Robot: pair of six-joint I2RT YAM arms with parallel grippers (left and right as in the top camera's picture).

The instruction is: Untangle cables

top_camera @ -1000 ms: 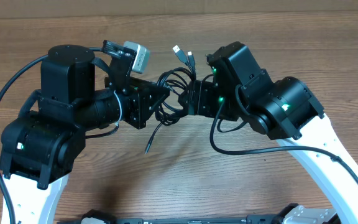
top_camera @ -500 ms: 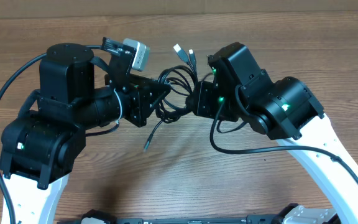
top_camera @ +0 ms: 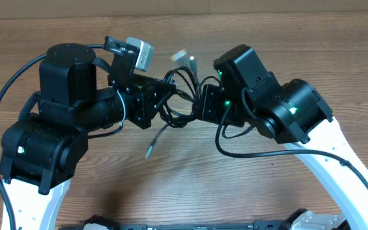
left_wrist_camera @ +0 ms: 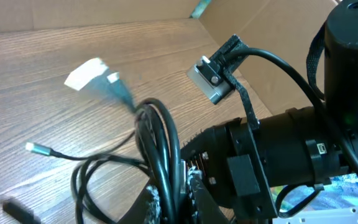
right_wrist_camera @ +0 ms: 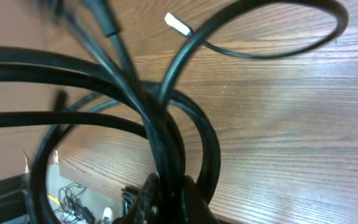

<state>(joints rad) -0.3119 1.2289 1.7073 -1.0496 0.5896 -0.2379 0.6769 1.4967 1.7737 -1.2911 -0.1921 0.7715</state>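
A tangle of thin black cables (top_camera: 181, 96) hangs above the wooden table between my two grippers. My left gripper (top_camera: 163, 102) is shut on several strands at the tangle's left side. In the left wrist view the cables (left_wrist_camera: 164, 146) run between its fingers (left_wrist_camera: 153, 200). My right gripper (top_camera: 199, 102) is shut on the tangle's right side, and the right wrist view has the cables (right_wrist_camera: 160, 127) pinched in the gripper (right_wrist_camera: 168, 198). Two plug ends (top_camera: 185, 57) stick up at the back, blurred. One loose end (top_camera: 149, 152) dangles toward the front.
The left arm (top_camera: 62, 121) and right arm (top_camera: 286, 112) crowd the middle of the wooden table (top_camera: 190, 185). A thick black arm wire (top_camera: 260, 153) loops over the wood at the right. A cardboard wall (left_wrist_camera: 272, 31) stands behind.
My right gripper has closed on the cables. The two plug ends at the back have swung left and now blur. The dangling loose end has shifted slightly down and left.
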